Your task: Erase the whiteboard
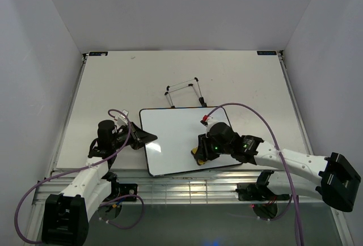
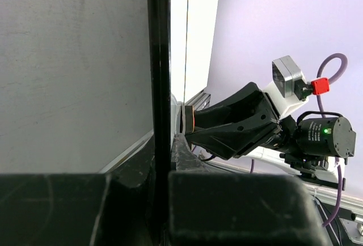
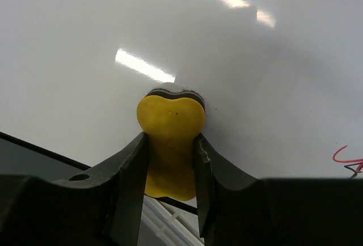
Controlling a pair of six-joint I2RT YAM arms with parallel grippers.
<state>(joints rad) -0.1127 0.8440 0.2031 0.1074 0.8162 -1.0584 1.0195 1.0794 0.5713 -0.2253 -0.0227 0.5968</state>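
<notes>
The whiteboard is held up at a slant near the table's front edge, glossy white with a thin black rim, looking blank from above. My left gripper is shut on the board's left rim, seen edge-on in the left wrist view. My right gripper is shut on a yellow eraser, pressed felt-down on the whiteboard near the middle of its front edge. A small red and black mark remains at the right edge of the right wrist view.
A thin wire easel stand lies just behind the board. The grey table extends to the back and sides. A metal rail runs along the front edge. Purple cables loop over both arms.
</notes>
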